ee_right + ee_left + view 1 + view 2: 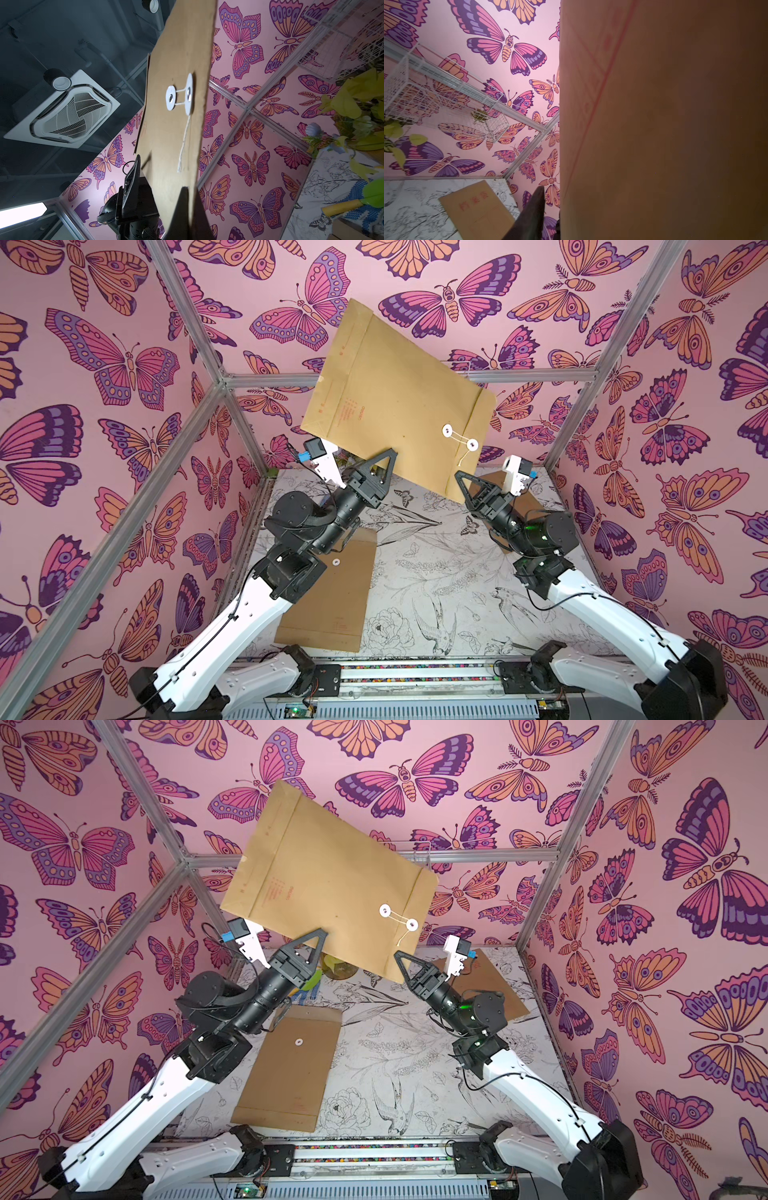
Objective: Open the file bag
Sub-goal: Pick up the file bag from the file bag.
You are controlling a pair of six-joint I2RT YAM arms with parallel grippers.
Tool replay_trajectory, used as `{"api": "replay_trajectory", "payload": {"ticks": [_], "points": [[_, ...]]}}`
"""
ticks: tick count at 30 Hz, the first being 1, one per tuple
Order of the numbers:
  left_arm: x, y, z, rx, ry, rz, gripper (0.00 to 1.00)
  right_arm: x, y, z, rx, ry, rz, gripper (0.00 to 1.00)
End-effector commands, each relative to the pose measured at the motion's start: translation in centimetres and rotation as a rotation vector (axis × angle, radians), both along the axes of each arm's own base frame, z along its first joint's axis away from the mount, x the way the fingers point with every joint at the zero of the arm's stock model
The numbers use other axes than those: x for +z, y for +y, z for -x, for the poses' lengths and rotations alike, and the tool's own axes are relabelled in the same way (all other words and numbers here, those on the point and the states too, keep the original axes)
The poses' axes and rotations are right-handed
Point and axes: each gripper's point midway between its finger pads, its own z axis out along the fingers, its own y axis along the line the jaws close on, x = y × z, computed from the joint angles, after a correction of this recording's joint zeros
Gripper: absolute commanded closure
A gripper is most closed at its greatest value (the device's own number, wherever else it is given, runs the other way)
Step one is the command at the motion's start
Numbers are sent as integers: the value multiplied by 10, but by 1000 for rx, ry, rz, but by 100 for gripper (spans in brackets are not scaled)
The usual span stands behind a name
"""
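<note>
The file bag (pixel 399 398) (pixel 332 873) is a brown kraft envelope held tilted in the air above the table, seen in both top views. Two white closure discs (pixel 447 430) (pixel 170 98) sit near its flap, and a string runs between them with its loose end (pixel 184 143) hanging. My right gripper (pixel 457 477) (pixel 187 194) is shut on the bag's lower corner below the discs. My left gripper (pixel 385 456) (pixel 320 934) stands open at the bag's lower edge. One of its fingers (pixel 536 207) stands apart from the paper (pixel 675 124), which hides the other.
A second brown file bag (pixel 332 601) (pixel 291 1069) lies flat on the table under the left arm. A third (pixel 494 977) lies at the back right under the right arm. A white wire basket (pixel 436 97) and a leafy plant (pixel 353 93) are at the back wall. Metal frame posts (pixel 582 406) bound the cell.
</note>
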Motion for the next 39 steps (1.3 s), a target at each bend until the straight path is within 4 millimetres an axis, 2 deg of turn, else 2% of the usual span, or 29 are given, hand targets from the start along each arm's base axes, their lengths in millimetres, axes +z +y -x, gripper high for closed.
{"api": "replay_trajectory", "payload": {"ticks": [1,3,6,9,12,14,16,19,25,29,34,37,39], "points": [[-37,30,-2,158,79,-211,23,15,-14,14,-126,-92,149,100],[-71,50,-2,246,158,-316,12,14,-24,21,-191,-109,260,100],[-121,78,3,343,286,-433,5,11,-43,28,-305,-134,400,100],[-164,97,12,384,384,-484,3,7,-56,33,-376,-152,563,100],[-195,109,21,404,447,-529,2,-3,-61,35,-394,-159,730,100],[-207,113,25,408,462,-560,3,-12,-64,35,-392,-155,846,100],[-211,114,27,401,451,-598,3,-23,-66,33,-376,-132,959,100],[-204,107,25,367,399,-668,4,-42,-69,28,-338,-89,1134,100],[-185,78,15,260,301,-791,5,-74,-75,21,-251,14,1393,100],[-182,55,7,183,254,-820,5,-91,-71,25,-173,22,1531,100],[-182,35,-1,125,200,-813,5,-91,-56,38,-94,-87,1598,100],[-180,24,1,73,141,-824,4,-91,-46,52,9,-186,1609,100],[-176,19,4,36,101,-842,2,-88,-47,55,22,-231,1626,100]]}}
